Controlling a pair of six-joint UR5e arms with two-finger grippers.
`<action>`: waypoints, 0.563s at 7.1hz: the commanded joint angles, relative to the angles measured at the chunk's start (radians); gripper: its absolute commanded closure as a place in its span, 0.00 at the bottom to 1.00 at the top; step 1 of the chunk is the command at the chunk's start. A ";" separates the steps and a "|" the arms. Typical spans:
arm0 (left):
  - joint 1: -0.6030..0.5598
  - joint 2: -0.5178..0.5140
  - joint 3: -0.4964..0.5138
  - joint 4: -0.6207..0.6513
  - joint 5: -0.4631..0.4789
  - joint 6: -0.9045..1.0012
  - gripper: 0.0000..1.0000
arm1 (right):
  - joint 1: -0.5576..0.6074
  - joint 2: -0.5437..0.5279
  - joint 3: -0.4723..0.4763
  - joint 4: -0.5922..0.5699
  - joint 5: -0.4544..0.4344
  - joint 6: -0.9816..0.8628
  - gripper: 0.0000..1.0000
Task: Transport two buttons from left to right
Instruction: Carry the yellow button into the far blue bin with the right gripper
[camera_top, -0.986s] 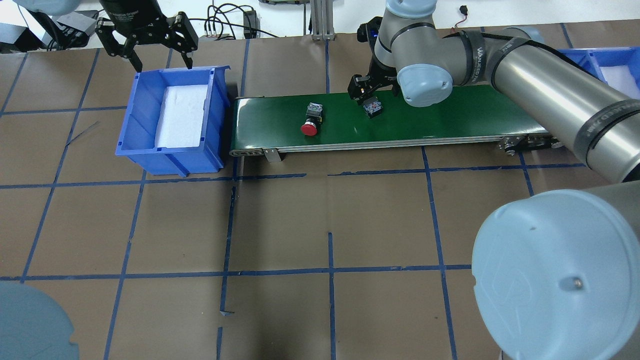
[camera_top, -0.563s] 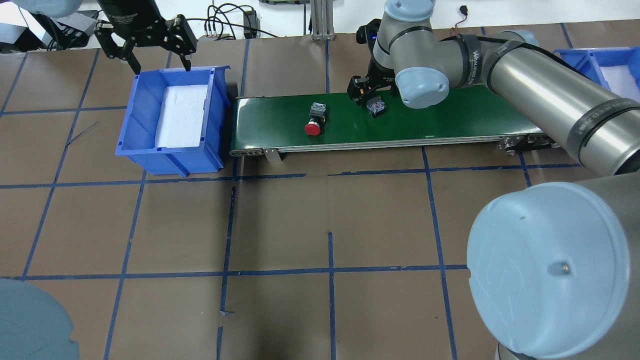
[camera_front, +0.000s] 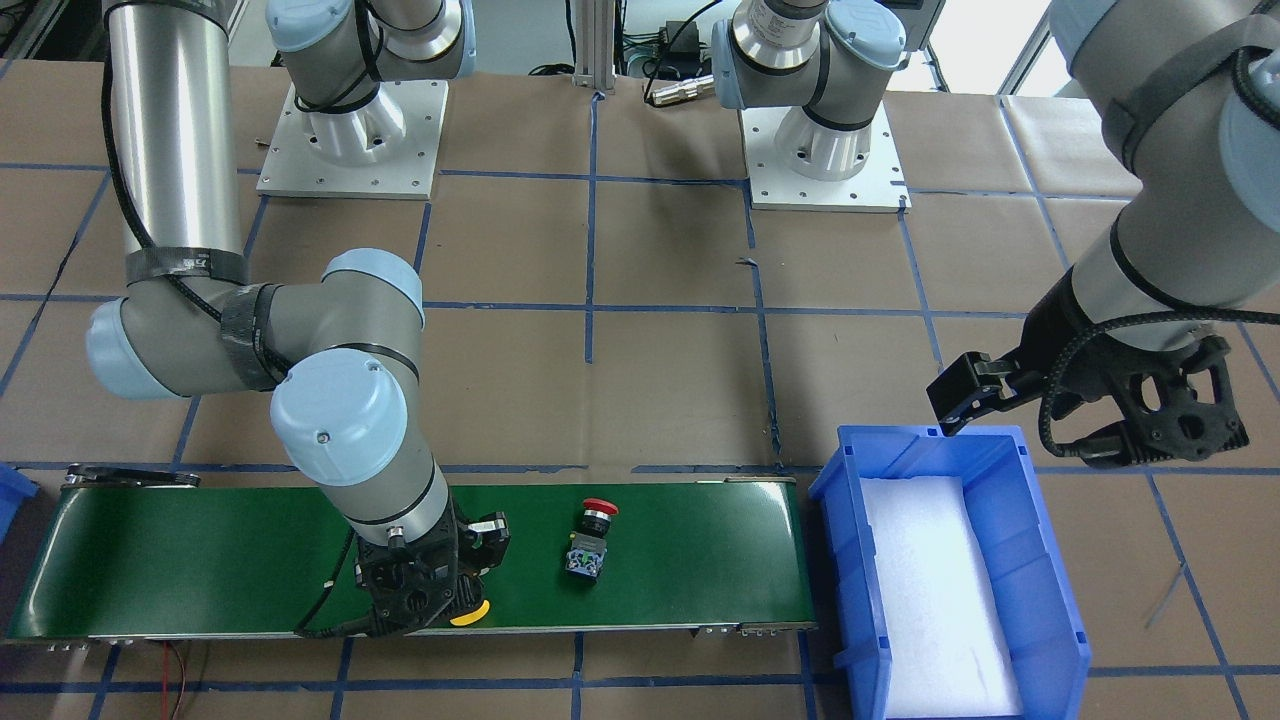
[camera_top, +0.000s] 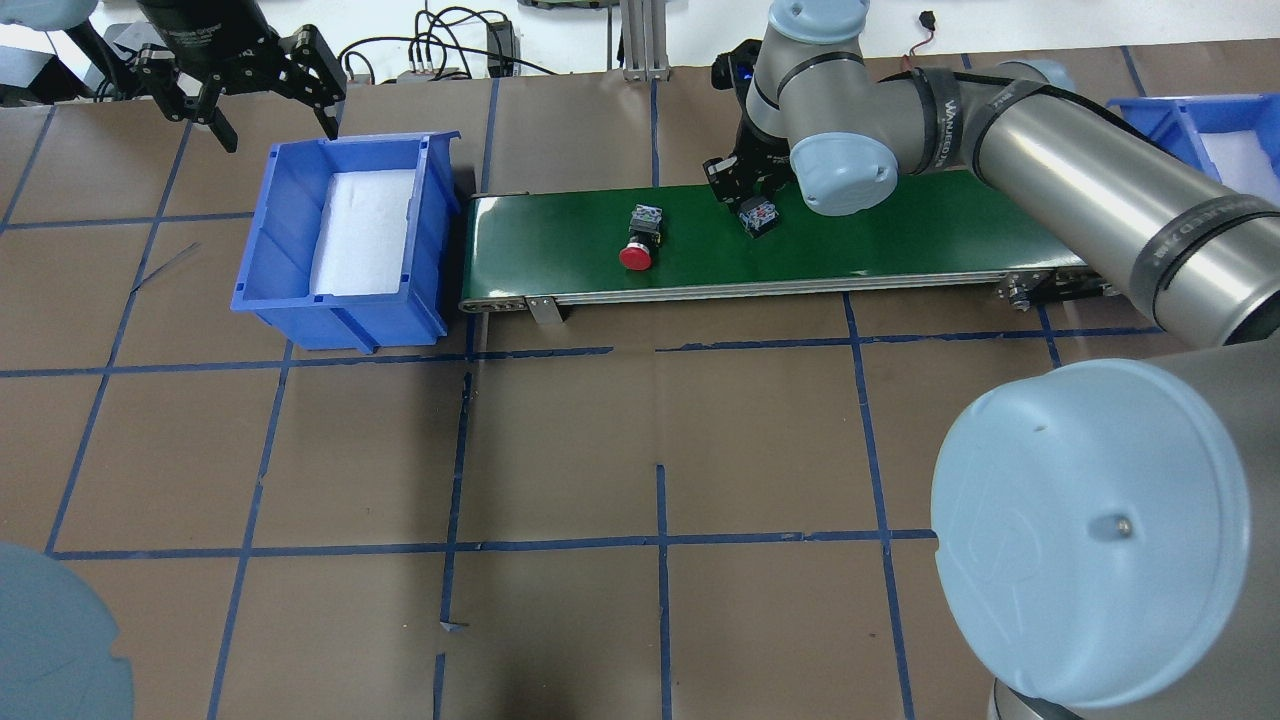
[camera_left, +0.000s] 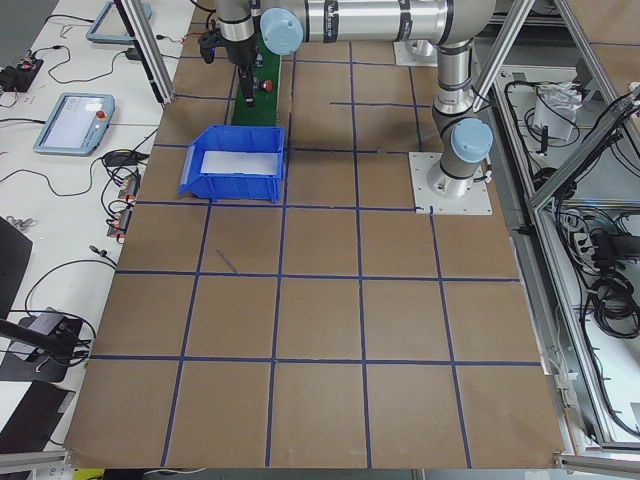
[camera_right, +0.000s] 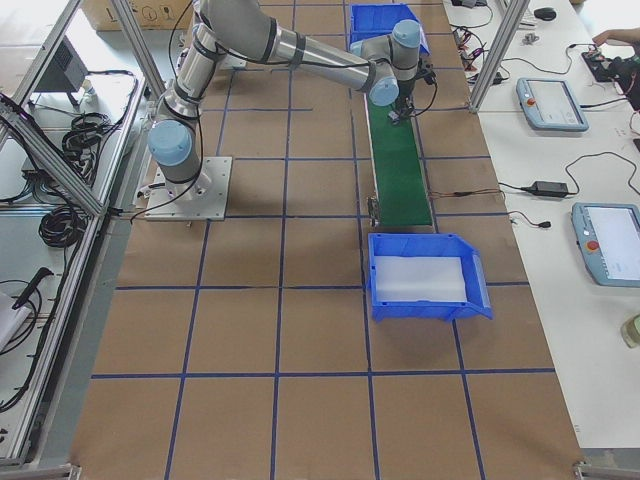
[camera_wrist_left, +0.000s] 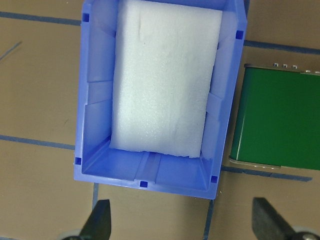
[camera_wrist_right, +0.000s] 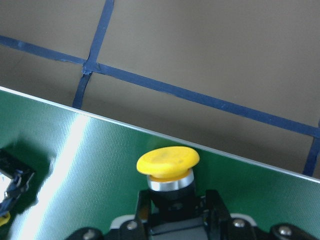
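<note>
Green conveyor belt (camera_top: 900, 235), red button (camera_top: 636, 256) lying free mid-belt, yellow button (camera_wrist_right: 168, 162) pinched at its collar betw. R gripper (camera_top: 752, 205) fingers, L gripper (camera_top: 279, 135) fingers spread wide, hovering near blue bin (camera_top: 285, 215)

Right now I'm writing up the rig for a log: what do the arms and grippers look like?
The right arm and the left arm are silver-grey tubes with pale blue joint caps. Black cables run along them, strapped on by black bands; one band on the right arm bears white lettering. The left gripper and the right gripper are black, open-framed and two-fingered.
</note>
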 joint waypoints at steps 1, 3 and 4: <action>-0.006 0.006 -0.002 -0.001 -0.004 0.001 0.00 | -0.027 -0.021 -0.018 0.055 -0.007 -0.062 0.85; -0.006 0.009 -0.002 -0.003 -0.001 0.001 0.00 | -0.123 -0.079 -0.072 0.234 -0.003 -0.209 0.85; -0.006 0.010 -0.002 -0.003 -0.001 -0.001 0.00 | -0.202 -0.119 -0.075 0.309 0.002 -0.301 0.85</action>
